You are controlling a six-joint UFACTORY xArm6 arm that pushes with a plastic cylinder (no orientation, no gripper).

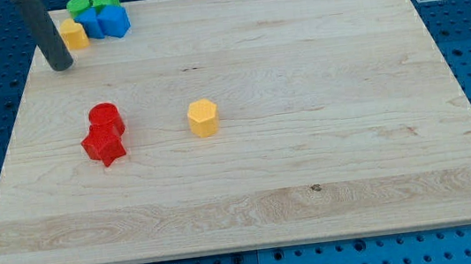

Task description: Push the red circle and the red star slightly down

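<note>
On pale wood, red circle [105, 118], red star [104, 146], my tip [60, 67] apart

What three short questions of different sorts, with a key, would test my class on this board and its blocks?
1. True or false: the red circle touches the red star.
2. Which block lies alone near the board's middle? A) blue cube B) yellow hexagon C) green star
3. Fill in: my tip stands toward the view's ____ from the red pair.

Key: 1 true. 2 B. 3 top; it touches no block, and the corner cluster, with its yellow block and blue blocks, sits to its upper right.
</note>
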